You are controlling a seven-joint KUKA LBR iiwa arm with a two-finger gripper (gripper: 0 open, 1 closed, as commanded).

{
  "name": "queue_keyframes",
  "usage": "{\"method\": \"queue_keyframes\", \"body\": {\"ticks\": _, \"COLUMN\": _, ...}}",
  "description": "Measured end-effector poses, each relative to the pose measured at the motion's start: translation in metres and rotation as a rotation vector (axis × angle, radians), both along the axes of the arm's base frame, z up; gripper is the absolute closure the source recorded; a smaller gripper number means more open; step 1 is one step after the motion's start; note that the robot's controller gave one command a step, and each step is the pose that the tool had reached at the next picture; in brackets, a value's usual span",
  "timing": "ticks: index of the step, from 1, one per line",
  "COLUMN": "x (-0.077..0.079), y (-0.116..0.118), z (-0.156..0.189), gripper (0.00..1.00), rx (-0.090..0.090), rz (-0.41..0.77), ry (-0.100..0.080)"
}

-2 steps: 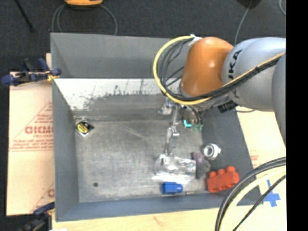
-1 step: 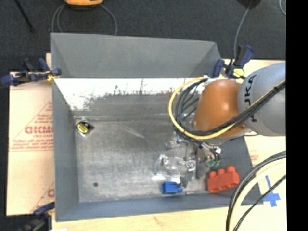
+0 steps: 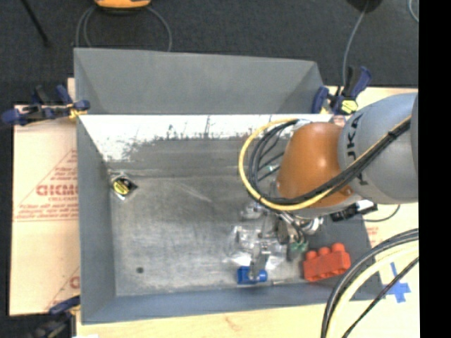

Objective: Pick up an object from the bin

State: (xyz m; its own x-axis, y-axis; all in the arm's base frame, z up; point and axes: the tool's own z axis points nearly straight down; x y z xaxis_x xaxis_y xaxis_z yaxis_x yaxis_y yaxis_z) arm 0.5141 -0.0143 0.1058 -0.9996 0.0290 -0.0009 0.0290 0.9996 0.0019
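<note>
Metal gripper (image 3: 258,251) hangs just left of a red-orange studded plastic brick (image 3: 326,261) in the scuffed grey metal bin (image 3: 176,217), over a small blue block (image 3: 251,276). The boxy, glossy block lies left of the brick, its long axis pointing toward it. Whether the gripper is spread or closed cannot be told.

A small blue block (image 3: 251,276) lies on the bin (image 3: 176,238) floor by the near wall.

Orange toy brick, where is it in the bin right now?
In the camera view the orange brick lies on the bin floor near the lower right corner, just right of the gripper and a small blue piece.
</note>
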Motion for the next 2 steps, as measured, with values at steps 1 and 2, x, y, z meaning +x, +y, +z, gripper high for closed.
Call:
{"method": "queue_keyframes", "body": {"ticks": 1, "x": 0.0, "y": -0.001, "z": 0.0, "gripper": 1.0, "rx": -0.001, "rz": 0.001, "ry": 0.0}}
{"method": "queue_keyframes", "body": {"ticks": 2, "x": 0.013, "y": 0.011, "z": 0.133, "gripper": 1.0, "rx": -0.004, "rz": 0.175, "ry": -0.009}}
